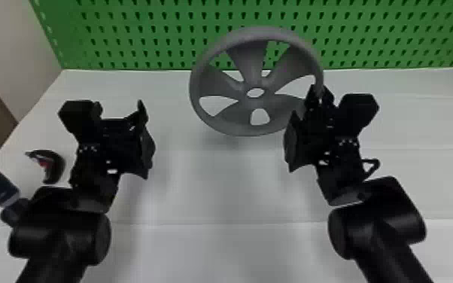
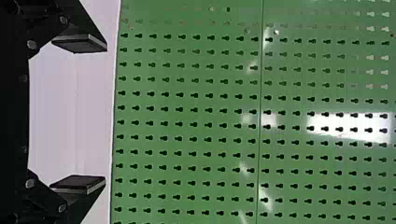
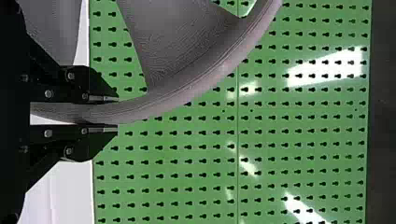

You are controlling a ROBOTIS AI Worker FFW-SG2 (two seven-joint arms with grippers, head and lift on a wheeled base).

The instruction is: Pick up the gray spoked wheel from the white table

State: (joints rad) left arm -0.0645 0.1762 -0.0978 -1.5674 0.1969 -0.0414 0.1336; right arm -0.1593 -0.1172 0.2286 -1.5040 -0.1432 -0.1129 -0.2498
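The pegboard point(image 1: 148, 40) stands behind the wheel point(image 1: 252, 69).

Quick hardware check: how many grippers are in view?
2: the left gripper, open, to the left of the wheel; and the right gripper, closed on the wheel's rim.

- so the left arm point(image 1: 62, 237) comes in from the near left, angling far and a bit right
- left gripper point(image 1: 119, 108) is just hanging out over on the left, fingers point(image 2: 80, 43) spread nice and wide
- right arm point(image 1: 382, 225) comes in from the near right, leaning far and left, pretty much a mirror pose
- right gripper point(image 1: 320, 91) reaches slightly farther, fingers point(image 3: 102, 129) pinched in, roughly parallel, narrow gap between them
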